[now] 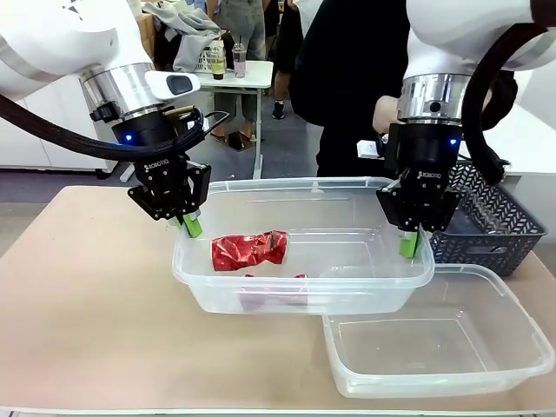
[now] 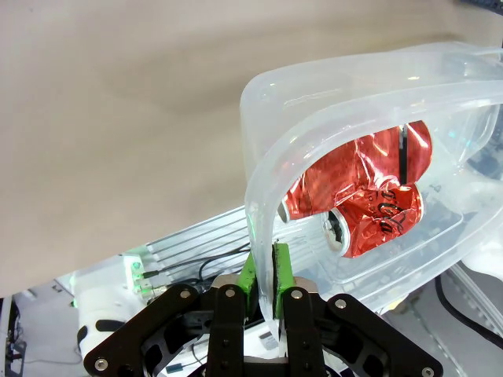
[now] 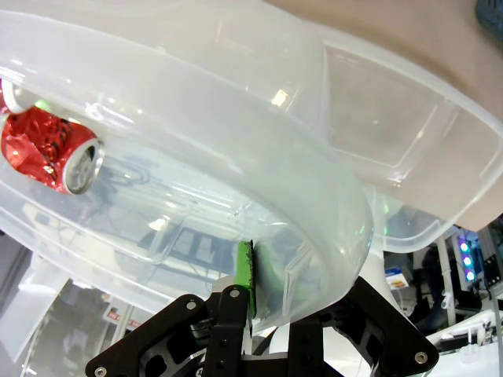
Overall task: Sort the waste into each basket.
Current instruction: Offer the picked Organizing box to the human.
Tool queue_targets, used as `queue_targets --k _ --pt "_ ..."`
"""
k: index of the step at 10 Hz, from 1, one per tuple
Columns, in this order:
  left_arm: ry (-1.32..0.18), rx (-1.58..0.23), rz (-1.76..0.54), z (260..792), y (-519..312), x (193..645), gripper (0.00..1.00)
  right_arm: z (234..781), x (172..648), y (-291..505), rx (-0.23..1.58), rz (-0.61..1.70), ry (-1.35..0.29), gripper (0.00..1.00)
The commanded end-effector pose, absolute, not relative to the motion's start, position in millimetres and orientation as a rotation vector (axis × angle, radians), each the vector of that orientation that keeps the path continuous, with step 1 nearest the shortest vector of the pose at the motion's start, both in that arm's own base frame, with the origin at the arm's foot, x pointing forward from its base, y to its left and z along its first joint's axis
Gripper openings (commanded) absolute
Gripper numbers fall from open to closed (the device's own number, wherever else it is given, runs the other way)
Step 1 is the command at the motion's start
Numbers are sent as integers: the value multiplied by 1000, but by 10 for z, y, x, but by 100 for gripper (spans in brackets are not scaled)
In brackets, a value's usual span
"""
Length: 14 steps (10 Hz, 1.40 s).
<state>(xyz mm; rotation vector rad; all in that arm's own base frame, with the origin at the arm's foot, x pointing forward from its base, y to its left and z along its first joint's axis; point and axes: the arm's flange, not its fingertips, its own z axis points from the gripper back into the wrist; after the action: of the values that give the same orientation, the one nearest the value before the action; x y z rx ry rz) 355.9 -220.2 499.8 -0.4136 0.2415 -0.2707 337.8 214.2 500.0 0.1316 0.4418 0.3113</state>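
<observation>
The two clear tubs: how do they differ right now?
The held tub is gripped at both ends, by the left gripper and the right gripper; the near tub lies on the table ungripped. The held tub contains crushed red cans; the near tub looks empty. Both are clear plastic with rolled rims.

Left arm: enters from upper left of the front view, wrist angled down; left gripper (image 1: 188, 223) pinched closed at centre-left. Right arm: descends from upper right, wrist angled down; right gripper (image 1: 411, 242) clamped closed at centre-right.
</observation>
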Motion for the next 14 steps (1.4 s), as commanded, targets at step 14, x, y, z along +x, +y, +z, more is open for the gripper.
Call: queue_targets --k 14 --pt "231 -418 -273 5042 -2185 3538 9 5053 3351 2129 131 329 455 5"
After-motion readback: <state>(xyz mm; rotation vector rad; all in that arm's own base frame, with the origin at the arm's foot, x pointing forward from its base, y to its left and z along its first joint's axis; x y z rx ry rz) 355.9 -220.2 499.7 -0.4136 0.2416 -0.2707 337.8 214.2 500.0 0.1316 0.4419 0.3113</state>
